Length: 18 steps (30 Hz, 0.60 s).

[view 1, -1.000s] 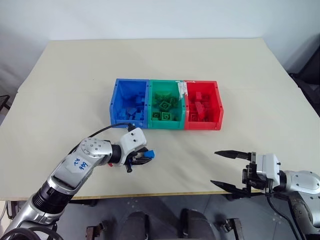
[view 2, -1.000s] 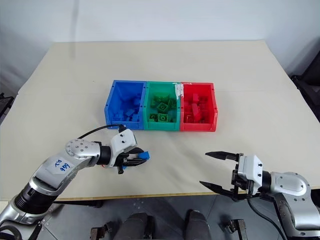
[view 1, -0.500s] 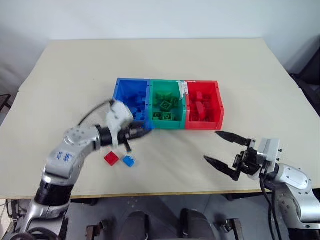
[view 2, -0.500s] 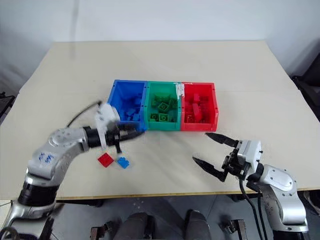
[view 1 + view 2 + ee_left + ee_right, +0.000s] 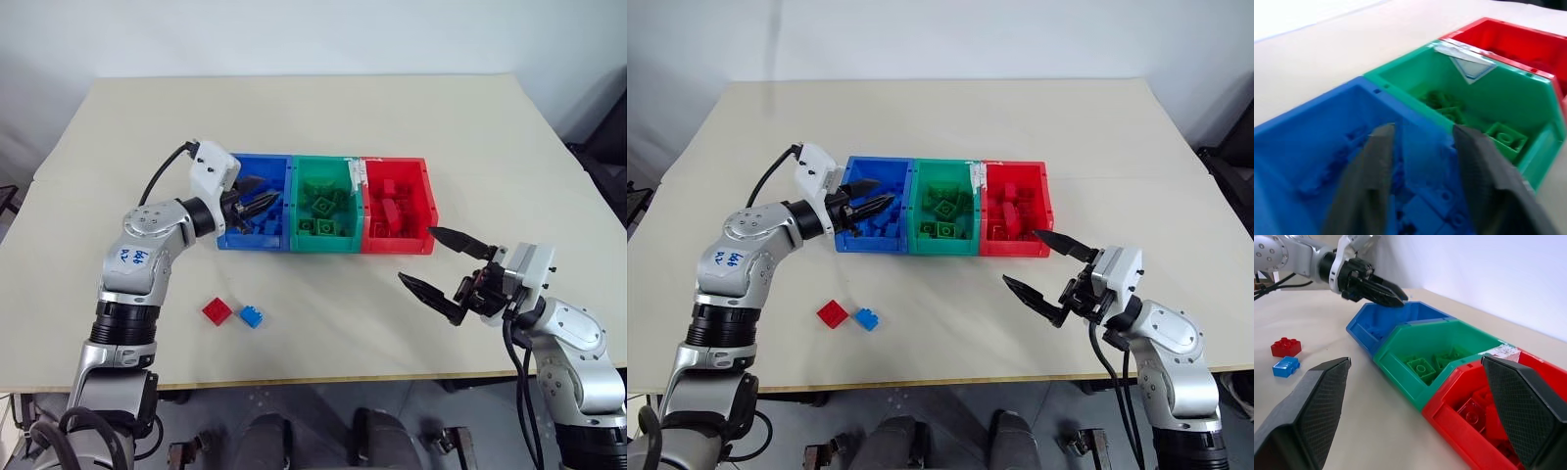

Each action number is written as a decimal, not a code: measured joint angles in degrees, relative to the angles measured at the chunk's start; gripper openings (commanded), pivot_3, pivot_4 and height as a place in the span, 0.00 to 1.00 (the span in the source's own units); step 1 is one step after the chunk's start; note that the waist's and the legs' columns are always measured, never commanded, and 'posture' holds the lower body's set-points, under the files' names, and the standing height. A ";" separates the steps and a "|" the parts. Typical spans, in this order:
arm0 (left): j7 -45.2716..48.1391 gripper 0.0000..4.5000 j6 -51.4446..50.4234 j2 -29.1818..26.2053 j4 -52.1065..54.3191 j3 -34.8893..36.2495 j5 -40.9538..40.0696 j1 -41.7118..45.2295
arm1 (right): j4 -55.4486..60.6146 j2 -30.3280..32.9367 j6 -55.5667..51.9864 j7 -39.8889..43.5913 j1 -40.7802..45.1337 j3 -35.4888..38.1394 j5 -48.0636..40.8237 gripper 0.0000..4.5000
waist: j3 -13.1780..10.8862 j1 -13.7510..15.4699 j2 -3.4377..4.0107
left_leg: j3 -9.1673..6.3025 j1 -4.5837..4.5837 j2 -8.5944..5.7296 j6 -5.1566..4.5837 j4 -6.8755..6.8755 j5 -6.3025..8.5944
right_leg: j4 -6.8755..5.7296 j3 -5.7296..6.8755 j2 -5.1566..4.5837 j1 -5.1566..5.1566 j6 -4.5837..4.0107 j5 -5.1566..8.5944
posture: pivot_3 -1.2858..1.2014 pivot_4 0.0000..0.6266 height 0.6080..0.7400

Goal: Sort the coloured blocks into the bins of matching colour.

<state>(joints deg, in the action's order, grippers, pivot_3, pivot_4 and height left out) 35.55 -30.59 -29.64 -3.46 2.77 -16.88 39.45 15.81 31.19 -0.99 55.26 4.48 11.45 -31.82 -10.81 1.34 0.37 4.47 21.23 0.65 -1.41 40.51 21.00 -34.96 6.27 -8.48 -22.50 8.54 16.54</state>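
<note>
Three joined bins stand in a row mid-table: blue bin (image 5: 253, 241), green bin (image 5: 324, 243) and red bin (image 5: 398, 245), each holding several blocks of its own colour. My left gripper (image 5: 269, 201) hovers over the blue bin, its fingers (image 5: 1378, 161) apart with nothing between them. A red block (image 5: 217, 311) and a blue block (image 5: 252, 317) lie side by side on the table in front of the blue bin. My right gripper (image 5: 446, 269) hangs wide open and empty above the table, in front of the red bin and to its right.
A white label (image 5: 356, 174) sticks on the wall between the green and red bins. The beige table (image 5: 323, 117) stretches well behind and beside the bins. Its front edge (image 5: 323, 377) runs nearer to me than my right gripper.
My left gripper, shut on a blue block a second ago, rose and swung to the blue bin, then opened; the block is gone from its fingers. My right gripper rose slightly toward the bins.
</note>
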 measured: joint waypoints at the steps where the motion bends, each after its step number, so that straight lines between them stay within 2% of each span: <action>1: 0.09 0.74 0.19 0.00 0.31 0.41 -0.12 -0.45 | -0.36 0.08 0.01 0.21 0.24 0.01 0.15 1.00 | 0.00 -0.02 0.00 | 0.00 -0.01 0.01 0.00 0.00 0.00 | 0.00 -0.01 0.00 0.00 0.00 0.00 | 0.52 0.24 1.00; 5: 3.21 1.00 2.95 -1.28 2.29 3.31 -2.09 -5.47 | -1.91 0.27 0.65 1.95 2.14 -0.57 0.47 1.00 | 0.00 -0.24 0.00 | -0.03 -0.02 0.04 0.00 -0.01 0.00 | 0.00 -0.03 0.01 -0.03 0.00 0.00 | 0.52 0.24 1.00; 7: 6.97 1.00 4.42 -3.56 4.39 5.40 -4.33 -9.34 | -3.05 1.11 0.93 3.56 2.93 -1.53 0.88 1.00 | 0.00 -0.64 0.00 | -0.09 -0.02 0.06 0.00 -0.07 0.00 | 0.00 -0.06 0.01 -0.07 -0.01 0.01 | 0.52 0.24 1.00; 12: 17.31 1.00 4.15 -10.87 8.53 15.63 -13.00 -21.37 | -6.34 4.11 1.05 10.36 5.81 -5.53 2.15 1.00 | 0.00 -1.44 0.01 | -0.26 -0.05 0.07 0.00 -0.13 0.00 | 0.04 -0.06 -0.01 -0.07 -0.02 0.01 | 0.52 0.24 1.00; 16: 22.62 1.00 9.15 -14.80 5.04 23.31 -13.46 -30.12 | -7.85 4.33 0.88 14.51 8.51 -10.03 3.58 1.00 | -0.01 -1.53 0.01 | -0.26 -0.08 0.10 0.02 -0.15 0.01 | 0.03 -0.06 -0.02 -0.07 -0.03 0.02 | 0.52 0.24 1.00; 18: 24.68 1.00 14.94 -16.10 2.19 26.84 -11.92 -35.51 | -8.36 3.58 0.49 16.03 11.21 -12.63 3.59 1.00 | -0.01 -1.57 0.01 | -0.27 -0.08 0.15 0.02 -0.15 0.03 | 0.02 -0.06 -0.04 -0.08 -0.03 0.02 | 0.52 0.24 1.00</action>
<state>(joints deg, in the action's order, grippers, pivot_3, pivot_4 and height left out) 60.23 -15.65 -45.74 -1.28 29.61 -28.79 3.94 7.46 34.77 -0.50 71.29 15.69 -1.18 -28.24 -10.82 -0.23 0.39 4.20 21.15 0.80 -1.38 40.36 21.02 -34.94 6.22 -8.52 -22.58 8.51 16.56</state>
